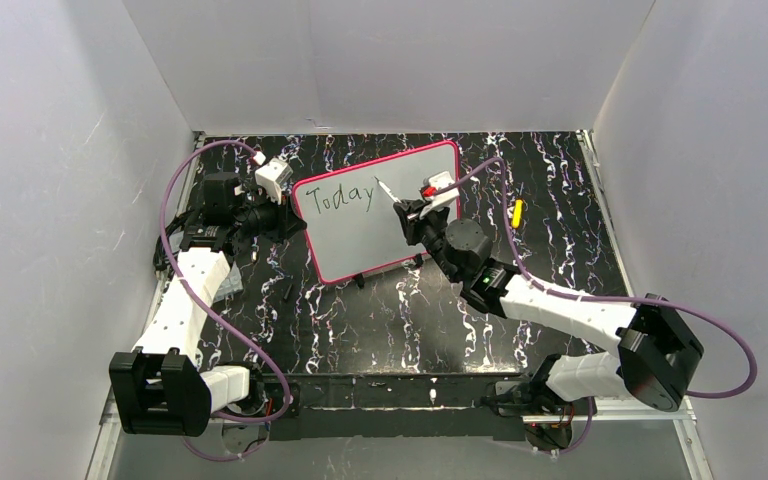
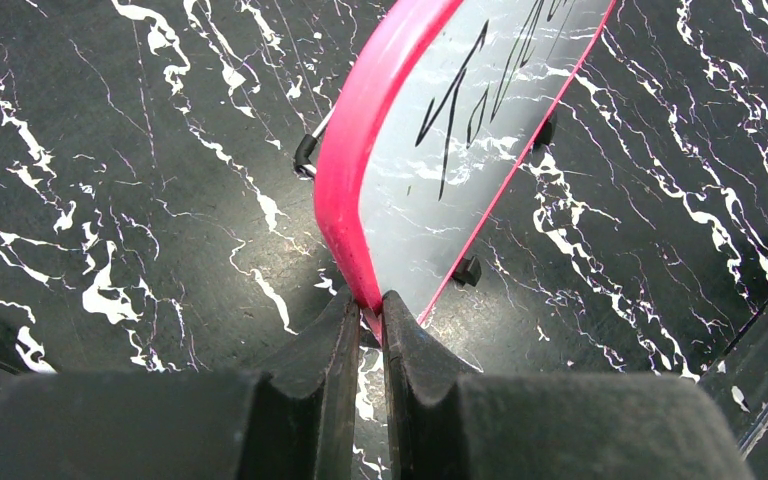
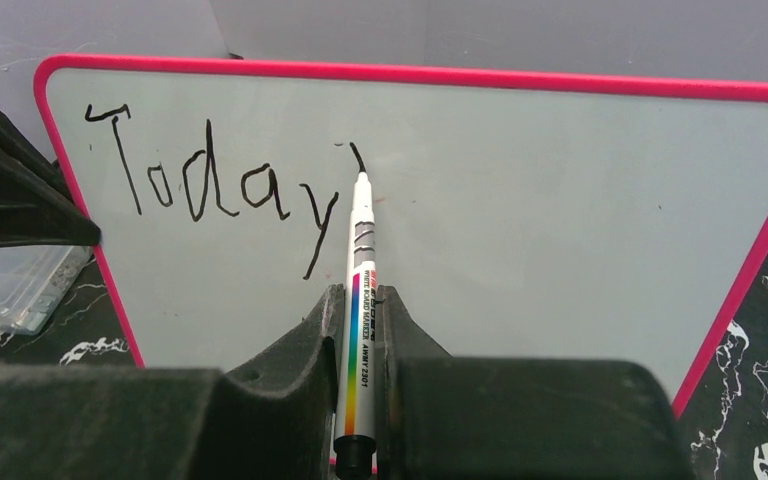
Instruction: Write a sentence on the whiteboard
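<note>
Black marbled tabletop (image 1: 380, 330) is carrying everything. My right gripper (image 3: 360, 296) is clenching the whiteboard marker (image 3: 362, 235), its long axis pointing away from me. Its tip is touching the whiteboard (image 3: 560, 220), propped mid-table, just right of "Today", the 1 finished word of the sentence (image 3: 203, 185). Blank surface is lying rightward along its long axis. My left gripper (image 2: 370, 306) is pinching its left edge.

The whiteboard (image 1: 360, 240) stands tilted on the far middle of the bench (image 1: 410, 310), the left gripper (image 2: 370, 305) clamped on its left edge, the right gripper (image 3: 360, 310) before its face holding a marker (image 3: 362, 260) whose tip meets the board just right of the sentence (image 3: 205, 190), and a small oblong piece (image 1: 517, 212) lying on the bench to the board's right.
</note>
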